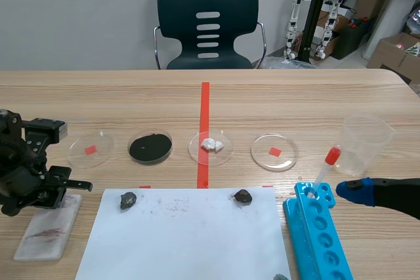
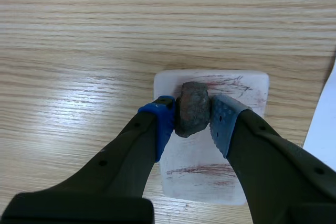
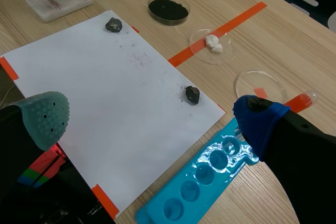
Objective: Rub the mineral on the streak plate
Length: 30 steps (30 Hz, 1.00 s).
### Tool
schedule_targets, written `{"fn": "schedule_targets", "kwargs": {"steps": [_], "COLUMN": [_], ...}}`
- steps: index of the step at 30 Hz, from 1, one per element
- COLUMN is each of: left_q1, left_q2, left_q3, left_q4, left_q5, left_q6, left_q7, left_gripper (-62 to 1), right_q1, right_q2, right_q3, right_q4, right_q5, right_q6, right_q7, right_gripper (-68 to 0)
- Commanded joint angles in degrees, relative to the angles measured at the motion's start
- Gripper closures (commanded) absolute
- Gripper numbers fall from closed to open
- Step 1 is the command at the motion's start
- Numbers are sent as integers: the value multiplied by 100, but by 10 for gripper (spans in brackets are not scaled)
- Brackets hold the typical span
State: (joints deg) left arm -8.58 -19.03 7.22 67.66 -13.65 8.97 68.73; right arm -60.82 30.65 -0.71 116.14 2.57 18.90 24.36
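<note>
A light wooden table [image 1: 315, 96] carries everything. At its near left lies a white streak plate [image 1: 42, 237], marked with reddish smears. Just right of it, in the near middle, a white sheet of paper [image 1: 187, 240] lies flat, and right of the paper a blue rack [image 1: 321, 240] lies at a slight angle. Farther back, four round dishes sit in a row from left to right: a clear left dish [image 1: 82, 154], a black-filled dish [image 1: 170, 145], a dish with white lumps [image 1: 213, 157] on the red tape line, and a clear right dish [image 1: 266, 157]. A clear plastic cup [image 1: 367, 145] stands at the far right, just beyond the rack.
</note>
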Motion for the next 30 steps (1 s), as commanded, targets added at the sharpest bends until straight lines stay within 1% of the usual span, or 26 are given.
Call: {"fn": "schedule_targets", "kwargs": {"steps": [1,3,4,7,11,15,17,18,20,22,27,30], "left_q1": [66,66,66,68,85,83,83,83,83,83,83,83], "left_q2": [-101,-98,-101,-101,-101,-101,-98,-98,-98,-101,-103,-103], "left_q3": [0,0,0,0,0,0,0,0,0,0,0,0], "left_q4": [-31,-31,-31,-31,-31,-31,-31,-31,-31,-31,-31,-31], "left_q5": [236,168,33,-527,-1165,-1655,-1847,-1875,-1871,-1775,-1021,-522], "left_q6": [79,79,76,55,-140,-323,-446,-466,-468,-468,-350,-136], "left_q7": [103,103,96,20,-35,-133,-168,-175,-188,-190,-72,68], "left_gripper": [-130,-130,-130,-130,-130,-130,-130,-130,-130,-130,-130,-130], "right_q1": [17,17,17,17,17,17,17,17,17,17,17,17], "right_q2": [28,28,28,28,28,28,28,28,28,28,28,28], "right_q3": [39,39,39,39,39,39,39,39,39,39,39,39], "right_q4": [48,48,48,48,48,48,48,48,48,48,48,48], "right_q5": [59,59,59,59,59,59,59,59,59,59,59,59], "right_q6": [-2,-2,-2,-2,-2,-2,-2,-2,-2,-2,-2,-2], "right_q7": [101,101,101,101,101,101,101,101,101,101,101,101], "right_gripper": [-679,-679,-679,-679,-679,-679,-679,-679,-679,-679,-679,-679]}}
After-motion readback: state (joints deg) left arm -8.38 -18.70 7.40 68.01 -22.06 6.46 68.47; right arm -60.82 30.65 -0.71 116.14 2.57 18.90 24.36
